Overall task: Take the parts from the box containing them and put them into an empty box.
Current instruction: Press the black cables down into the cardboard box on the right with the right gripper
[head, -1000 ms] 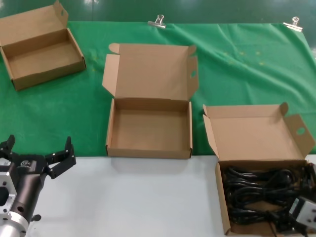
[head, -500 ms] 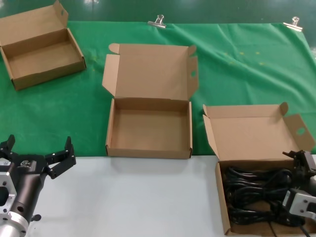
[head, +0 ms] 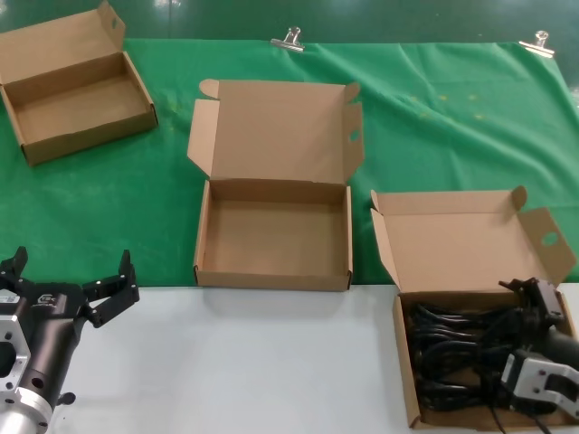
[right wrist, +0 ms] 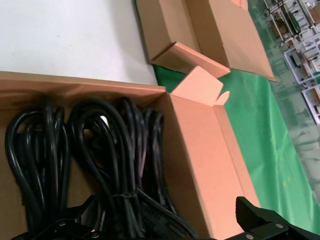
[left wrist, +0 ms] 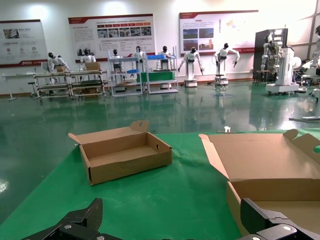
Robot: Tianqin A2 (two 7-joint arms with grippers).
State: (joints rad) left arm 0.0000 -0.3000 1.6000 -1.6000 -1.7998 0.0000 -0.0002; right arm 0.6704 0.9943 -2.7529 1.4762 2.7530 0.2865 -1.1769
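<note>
**A:** Green cloth (head: 109, 208) covers the far part of the table, and the near part is a white surface (head: 271, 362). What stands on it?

**B:** I see 3 open cardboard cartons. From the table's centre in the head view, the box with the cables (head: 470, 307) is at about 4 o'clock, near the right edge. Its tray is full of black power cables (head: 452, 348), bundled in loops, and its lid stands open at the far side.

**A:** And the empty box?

**B:** The empty box (head: 274, 237) is in the centre, its near wall at the border of green and white. Its tray holds nothing. The lid is open toward 12 o'clock, with rounded flaps at the sides. A third carton (head: 77, 95) lies well apart at about 10 o'clock, also with a bare tray.

**A:** Where is the right gripper?

**B:** The right gripper (head: 534, 312) is over the right side of the cable box, above the cables. In the right wrist view its 2 fingers (right wrist: 272, 222) are spread wide, and the loops lie between and beneath them. Nothing is clamped; whether a fingertip touches a cord, I cannot tell.

**A:** And the left one?

**B:** The left gripper (head: 68, 285) waits at about 8 o'clock, over the white surface near the cloth's border. Its fingers (left wrist: 80, 220) are wide apart and it holds nothing.

**A:** Anything else?

**B:** 2 metal clips (head: 288, 40) sit at the far edge of the cloth.
</note>
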